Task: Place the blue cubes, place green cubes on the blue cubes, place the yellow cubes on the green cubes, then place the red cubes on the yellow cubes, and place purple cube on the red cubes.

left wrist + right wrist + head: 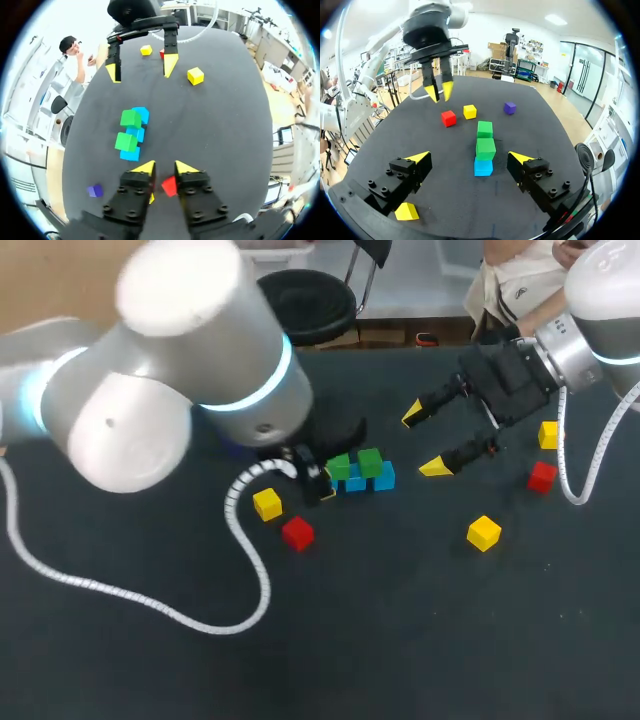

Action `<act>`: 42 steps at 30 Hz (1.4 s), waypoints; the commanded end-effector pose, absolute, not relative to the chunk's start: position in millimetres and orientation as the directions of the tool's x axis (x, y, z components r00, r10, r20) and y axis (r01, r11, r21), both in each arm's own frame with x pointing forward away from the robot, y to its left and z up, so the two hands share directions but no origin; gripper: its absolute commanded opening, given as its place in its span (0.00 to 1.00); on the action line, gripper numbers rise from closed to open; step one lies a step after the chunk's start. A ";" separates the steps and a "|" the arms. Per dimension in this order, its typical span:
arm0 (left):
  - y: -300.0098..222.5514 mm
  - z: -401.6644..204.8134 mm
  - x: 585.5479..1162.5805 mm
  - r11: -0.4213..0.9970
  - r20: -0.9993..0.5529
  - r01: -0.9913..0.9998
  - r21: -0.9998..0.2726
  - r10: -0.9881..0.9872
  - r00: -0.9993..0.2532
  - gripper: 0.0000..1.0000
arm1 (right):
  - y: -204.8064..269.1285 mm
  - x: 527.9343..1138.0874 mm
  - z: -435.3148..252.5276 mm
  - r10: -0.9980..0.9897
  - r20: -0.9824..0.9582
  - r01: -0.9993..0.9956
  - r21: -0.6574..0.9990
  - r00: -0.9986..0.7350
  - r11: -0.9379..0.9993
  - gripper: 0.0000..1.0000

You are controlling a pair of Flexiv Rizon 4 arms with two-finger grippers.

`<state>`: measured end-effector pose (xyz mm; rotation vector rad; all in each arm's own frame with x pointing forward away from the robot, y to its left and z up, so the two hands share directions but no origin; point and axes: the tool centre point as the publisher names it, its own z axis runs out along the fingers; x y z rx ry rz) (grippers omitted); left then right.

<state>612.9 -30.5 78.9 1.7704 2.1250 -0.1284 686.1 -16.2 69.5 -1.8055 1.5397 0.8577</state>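
Left arm (150, 390): enters from the left and covers much of that side of the table (400, 640). Its white cable (150, 602) loops over the table surface.

Left gripper (165, 169): fingers a narrow gap apart, nothing held. It hangs above the left red cube (297, 533), which shows through the gap in the left wrist view. The left yellow cube (267, 504) sits just beside that red cube.

Purple cube (94, 190): alone on the table, off to one side of the left gripper and apart from the other cubes.

Blue cubes (384, 477): in a row at the table's middle, slightly apart; there appear to be three, though the green cubes hide part of the count. Two green cubes (370, 461) rest on top of the row, close together.

Right gripper (424, 440): fingers spread wide, empty, held above the table just right of the row. In its own wrist view the row lies ahead, between its fingers.

Front yellow cube (484, 532): on the table, nearer the camera than the right gripper.

Right red cube (542, 477) and far yellow cube (548, 434): near each other at the right side, both lying singly.
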 end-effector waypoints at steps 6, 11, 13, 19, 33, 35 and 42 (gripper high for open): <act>-3.3 95.7 618.8 0.135 -0.407 0.983 0.127 0.911 -0.072 1.00 | -16.3 686.0 69.3 -0.594 -0.796 -0.989 -0.040 0.116 -0.139 1.00; -2.0 100.5 631.0 0.080 -0.421 0.992 0.094 0.907 -0.033 1.00 | -16.3 686.0 69.3 -0.594 -0.796 -0.989 -0.040 0.116 -0.139 1.00; -1.7 100.4 635.0 0.082 -0.419 0.993 0.086 0.907 -0.038 1.00 | -16.3 686.0 69.3 -0.594 -0.796 -0.989 -0.040 0.116 -0.139 1.00; 8.0 90.9 645.6 0.081 -0.465 0.996 0.031 0.883 -0.057 1.00 | -16.3 686.0 69.3 -0.594 -0.796 -0.989 -0.040 0.116 -0.139 1.00; 27.6 59.2 675.0 0.141 -0.578 0.984 -0.104 0.797 -0.176 1.00 | -16.3 686.0 69.3 -0.594 -0.796 -0.989 -0.040 0.116 -0.139 1.00; 23.7 60.5 677.6 0.134 -0.573 0.986 -0.099 0.802 -0.166 1.00 | -16.3 686.0 69.3 -0.594 -0.796 -0.989 -0.040 0.116 -0.139 1.00; 21.0 65.7 681.3 0.118 -0.575 0.989 -0.086 0.805 -0.146 1.00 | -16.3 686.0 69.3 -0.594 -0.796 -0.989 -0.040 0.116 -0.139 1.00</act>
